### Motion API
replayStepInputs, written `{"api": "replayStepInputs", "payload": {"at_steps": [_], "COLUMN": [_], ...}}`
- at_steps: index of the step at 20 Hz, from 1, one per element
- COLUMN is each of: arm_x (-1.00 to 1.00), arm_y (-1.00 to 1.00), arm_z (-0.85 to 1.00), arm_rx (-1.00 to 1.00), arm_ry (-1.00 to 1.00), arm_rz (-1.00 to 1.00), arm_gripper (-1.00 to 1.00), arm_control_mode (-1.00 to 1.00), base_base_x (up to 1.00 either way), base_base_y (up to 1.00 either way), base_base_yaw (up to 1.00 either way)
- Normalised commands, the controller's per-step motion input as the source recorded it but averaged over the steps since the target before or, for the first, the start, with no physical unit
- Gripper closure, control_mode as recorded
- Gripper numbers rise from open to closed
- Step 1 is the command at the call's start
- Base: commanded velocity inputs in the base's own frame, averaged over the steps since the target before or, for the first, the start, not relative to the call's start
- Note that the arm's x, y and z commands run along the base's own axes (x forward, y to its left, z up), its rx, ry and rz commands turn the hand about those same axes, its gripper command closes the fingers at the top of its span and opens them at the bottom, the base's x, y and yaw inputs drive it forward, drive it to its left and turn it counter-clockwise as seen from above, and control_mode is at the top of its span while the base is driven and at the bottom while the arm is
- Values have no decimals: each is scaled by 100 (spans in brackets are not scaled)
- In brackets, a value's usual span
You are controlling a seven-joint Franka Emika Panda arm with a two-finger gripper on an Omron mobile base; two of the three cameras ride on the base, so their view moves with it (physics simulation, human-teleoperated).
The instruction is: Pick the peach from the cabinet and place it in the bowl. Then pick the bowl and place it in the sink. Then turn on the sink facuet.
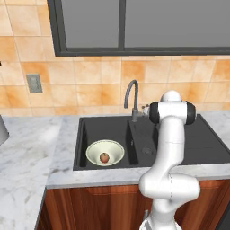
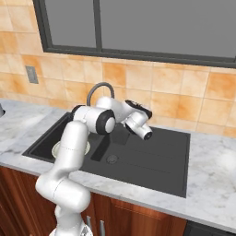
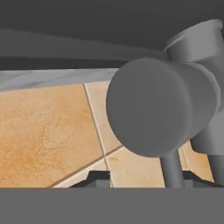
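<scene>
Closest to us in the left base view stands our white arm (image 1: pixel 168 179), rising from five o'clock in front of the counter (image 1: pixel 27 157). Beyond it, the black sink (image 1: pixel 81 134) holds the bowl (image 1: pixel 104 152) in its left basin, at about seven o'clock from the faucet (image 1: pixel 131 96). We see the peach (image 1: pixel 104 157) resting inside the bowl.

From the right base view, our arm climbs from seven o'clock and bends over the sink, hiding most of the bowl behind its upper link. Our gripper end reaches toward the faucet base at twelve o'clock of the basins; we cannot tell how its fingers stand.

Through the hand view, the faucet's side lever (image 3: pixel 162 109) looms as a grey cylinder at two o'clock, just above our fingertips (image 3: pixel 98 178). We cannot tell whether they touch it. Orange tiles (image 3: pixel 43 131) lie behind.
</scene>
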Motion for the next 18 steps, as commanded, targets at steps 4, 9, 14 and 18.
{"api": "replayStepInputs", "payload": {"at_steps": [4, 9, 14, 18], "arm_x": [0, 0, 0, 0], "arm_y": [-96, -92, -87, -72], "arm_z": [-8, -17, -27, -22], "arm_rx": [14, 10, 5, 3], "arm_ry": [7, 2, 0, 0], "arm_rz": [-6, -3, -1, -1], "arm_gripper": [100, 100, 100, 100], "arm_control_mode": [-100, -100, -100, -100], "base_base_x": [0, 0, 0, 0], "base_base_y": [0, 0, 0, 0], "base_base_yaw": [0, 0, 0, 0]}}
